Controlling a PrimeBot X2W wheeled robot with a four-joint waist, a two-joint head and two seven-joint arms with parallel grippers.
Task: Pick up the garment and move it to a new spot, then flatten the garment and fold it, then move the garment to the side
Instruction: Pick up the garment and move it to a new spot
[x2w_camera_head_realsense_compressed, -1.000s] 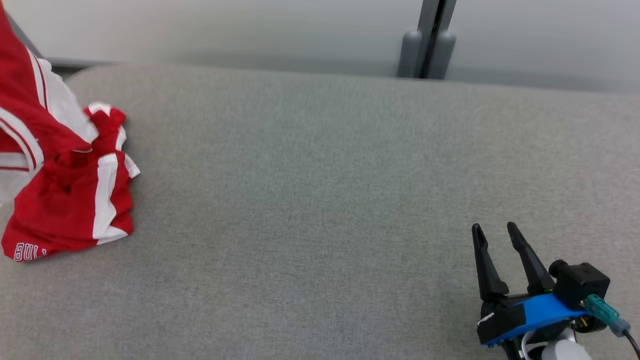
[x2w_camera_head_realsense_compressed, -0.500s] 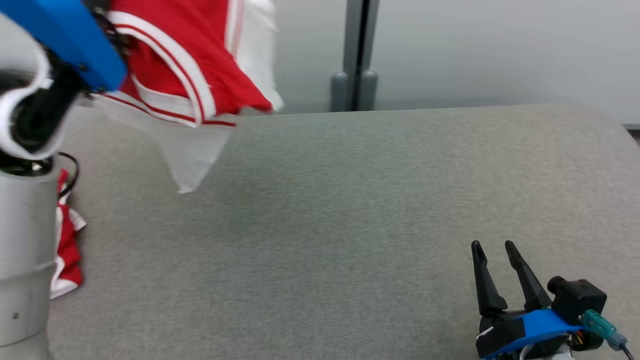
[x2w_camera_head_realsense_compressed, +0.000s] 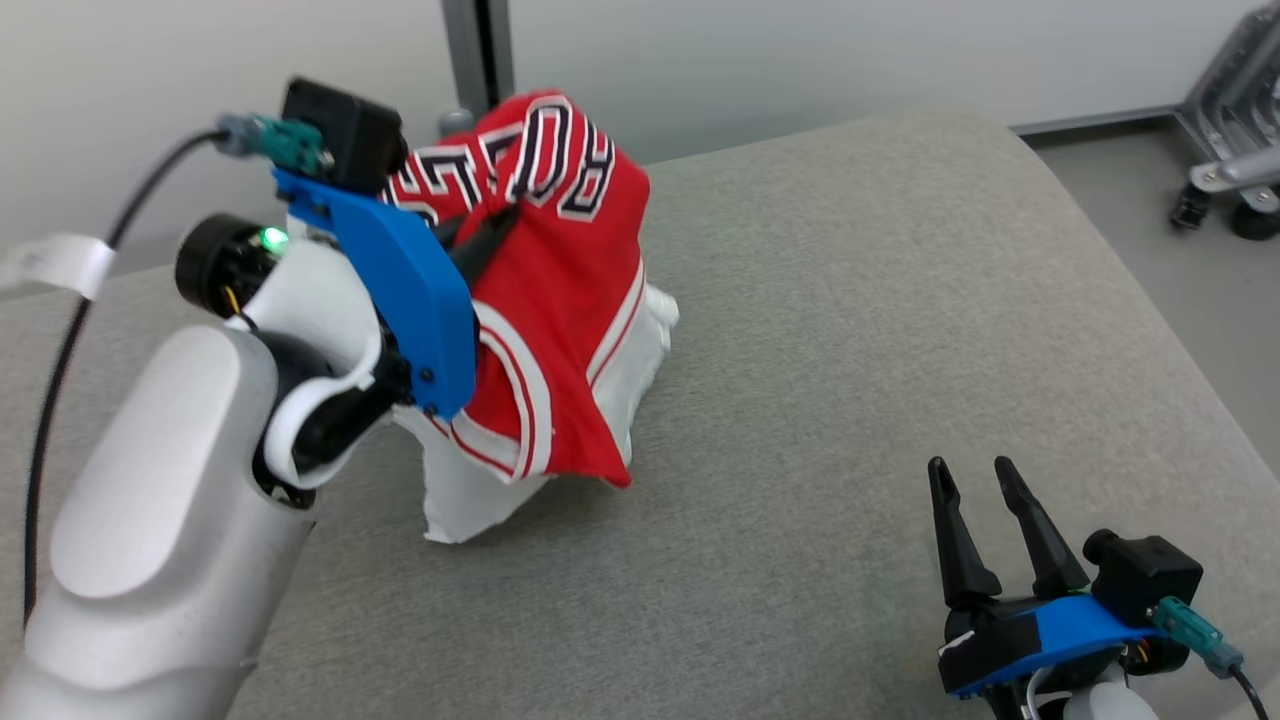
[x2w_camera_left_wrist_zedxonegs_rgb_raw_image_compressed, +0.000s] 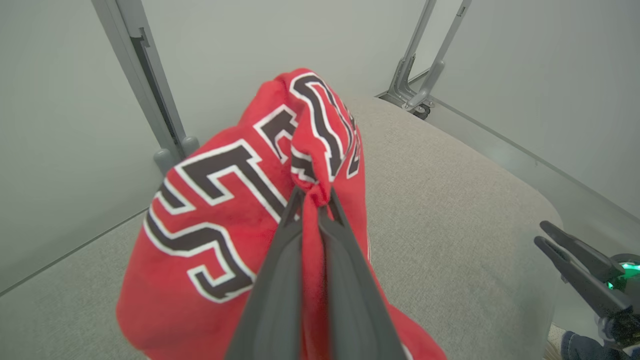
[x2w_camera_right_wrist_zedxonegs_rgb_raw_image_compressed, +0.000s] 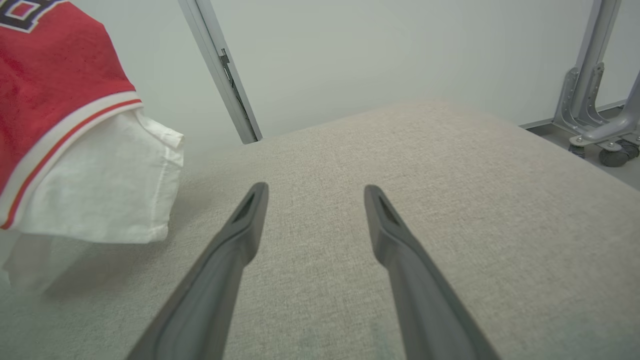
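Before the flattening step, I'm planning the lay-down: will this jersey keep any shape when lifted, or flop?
Likely floppy: the jersey drapes in folds from one pinch in the left gripper. Probably light, since that pinch carries it. Its white hem hangs low, so it may drag.

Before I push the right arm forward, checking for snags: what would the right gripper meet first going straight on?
Probably the grey padded surface near its far edge; depth is unclear. The right gripper points clear of the red jersey held by the left gripper.

Two garments, red and white. Two grippers: left gripper and right gripper. One grey padded table.
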